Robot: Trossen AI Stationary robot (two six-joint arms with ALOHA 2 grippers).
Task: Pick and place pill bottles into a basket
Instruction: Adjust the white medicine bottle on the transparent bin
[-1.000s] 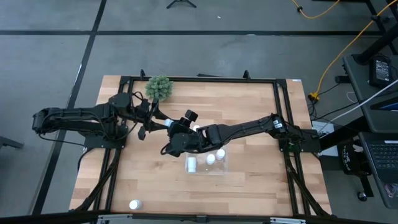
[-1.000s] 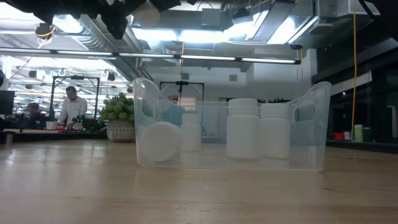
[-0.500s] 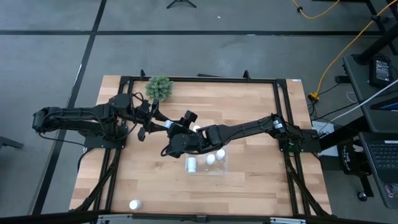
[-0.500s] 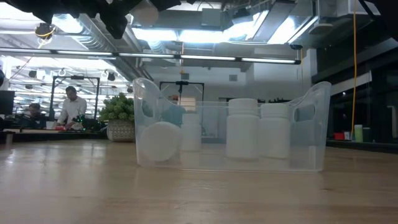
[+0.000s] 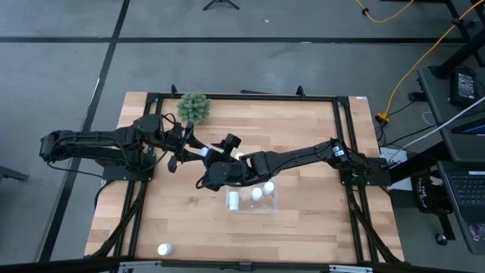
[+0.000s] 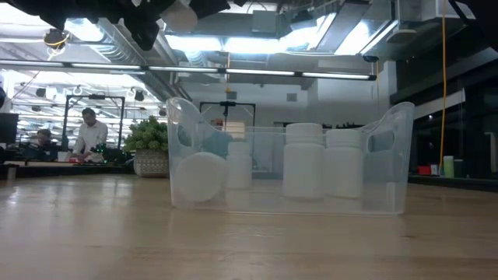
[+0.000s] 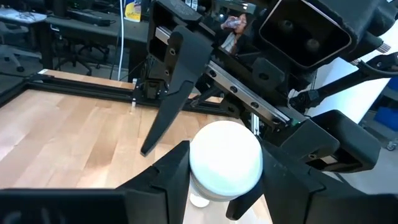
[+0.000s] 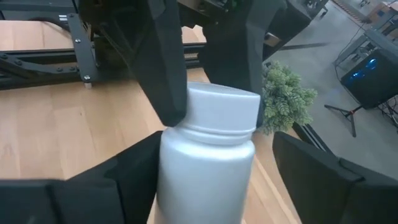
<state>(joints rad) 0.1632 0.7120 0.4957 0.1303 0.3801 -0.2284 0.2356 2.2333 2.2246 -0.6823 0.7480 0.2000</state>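
A white pill bottle (image 8: 208, 168) hangs in the air left of the basket, between my two grippers. My left gripper (image 5: 192, 149) is shut on it. My right gripper (image 8: 214, 143) stands open, one finger on either side of the bottle's body; a clear gap shows at one finger, and I cannot tell whether the other touches. The basket (image 5: 252, 206), a clear tray, rests on the table and holds three bottles: two upright (image 6: 305, 159) and one lying (image 6: 198, 177). One more bottle (image 5: 163, 249) stands near the table's front left edge. My left gripper pinches the bottle's cap end (image 8: 217, 102) between its two fingers (image 8: 165, 74), one on each side. The fingers come level from the table's left side. The bottle is lifted clear of the table, its body reaching away from the fingers toward my right gripper.
A green bushy plant (image 5: 194, 107) stands at the table's far left. The black frame rails (image 5: 341, 136) run along the table's sides. Bare wood lies in front of the basket and to its left.
My right gripper has opened around the pill bottle and let go of it. The bottle stays where it was, in my left gripper. Neither arm has moved.
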